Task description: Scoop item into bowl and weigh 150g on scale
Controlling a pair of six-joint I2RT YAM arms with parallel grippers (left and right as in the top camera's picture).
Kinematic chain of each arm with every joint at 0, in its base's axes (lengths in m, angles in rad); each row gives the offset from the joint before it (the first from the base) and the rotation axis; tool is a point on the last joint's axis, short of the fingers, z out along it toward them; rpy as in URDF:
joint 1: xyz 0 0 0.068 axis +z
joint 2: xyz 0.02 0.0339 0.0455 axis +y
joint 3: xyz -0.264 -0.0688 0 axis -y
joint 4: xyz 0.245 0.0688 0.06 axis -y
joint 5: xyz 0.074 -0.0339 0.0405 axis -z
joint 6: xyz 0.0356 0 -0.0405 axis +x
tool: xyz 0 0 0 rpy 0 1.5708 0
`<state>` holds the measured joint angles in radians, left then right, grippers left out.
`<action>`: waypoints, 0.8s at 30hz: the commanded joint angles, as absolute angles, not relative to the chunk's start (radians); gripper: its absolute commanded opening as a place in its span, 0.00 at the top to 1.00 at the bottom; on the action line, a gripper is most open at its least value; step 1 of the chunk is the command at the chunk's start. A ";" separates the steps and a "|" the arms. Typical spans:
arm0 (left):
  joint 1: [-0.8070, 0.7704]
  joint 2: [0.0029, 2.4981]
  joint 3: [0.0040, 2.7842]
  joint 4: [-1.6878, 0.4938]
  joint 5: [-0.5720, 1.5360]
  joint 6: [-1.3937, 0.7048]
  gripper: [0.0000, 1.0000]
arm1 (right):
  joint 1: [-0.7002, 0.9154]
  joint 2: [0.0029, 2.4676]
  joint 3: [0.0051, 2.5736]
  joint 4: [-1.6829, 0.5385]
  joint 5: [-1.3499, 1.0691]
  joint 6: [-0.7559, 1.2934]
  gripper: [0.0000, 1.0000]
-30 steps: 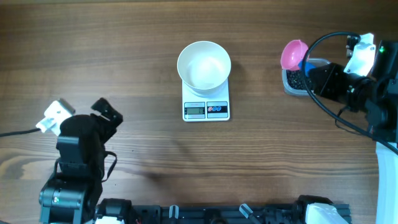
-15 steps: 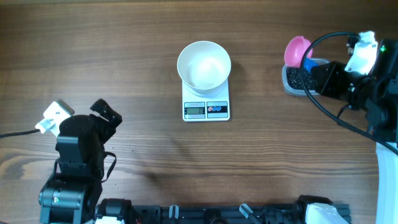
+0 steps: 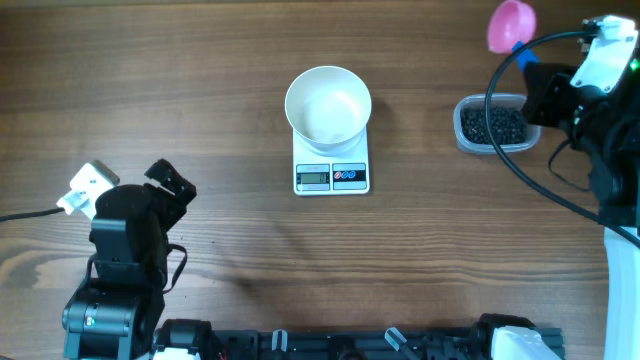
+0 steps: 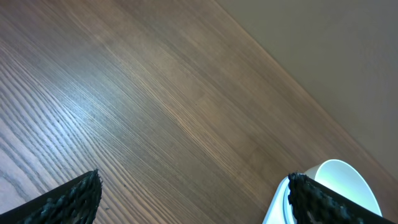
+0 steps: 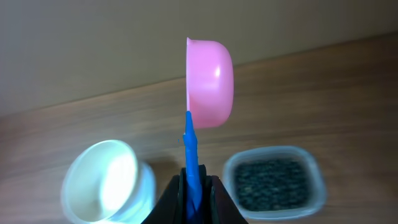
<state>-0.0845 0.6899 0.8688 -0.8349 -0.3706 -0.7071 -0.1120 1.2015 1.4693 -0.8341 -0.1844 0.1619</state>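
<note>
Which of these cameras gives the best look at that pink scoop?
The right wrist view: the pink scoop fills the middle, side-on, its blue handle pinched in the right tool. The overhead view shows it only small, at the top edge. The left wrist view misses it entirely.

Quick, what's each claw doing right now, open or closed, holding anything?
Left claw: open, holding nothing.
Right claw: closed on the pink scoop's blue handle.
</note>
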 commanded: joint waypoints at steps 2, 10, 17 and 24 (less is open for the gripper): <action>-0.078 0.690 0.870 -0.836 -0.390 -0.688 0.00 | -0.112 1.208 1.490 -0.826 -0.017 0.130 0.96; -0.078 0.690 0.870 -0.836 -0.390 -0.688 0.00 | -0.112 1.207 1.490 -0.832 -0.014 0.169 0.96; -0.078 0.690 0.870 -0.836 -0.390 -0.688 0.00 | -0.112 1.207 1.490 -0.826 -0.014 0.235 0.96; -0.078 0.690 0.870 -0.836 -0.390 -0.688 0.00 | -0.112 1.207 1.490 -0.803 0.042 0.465 0.96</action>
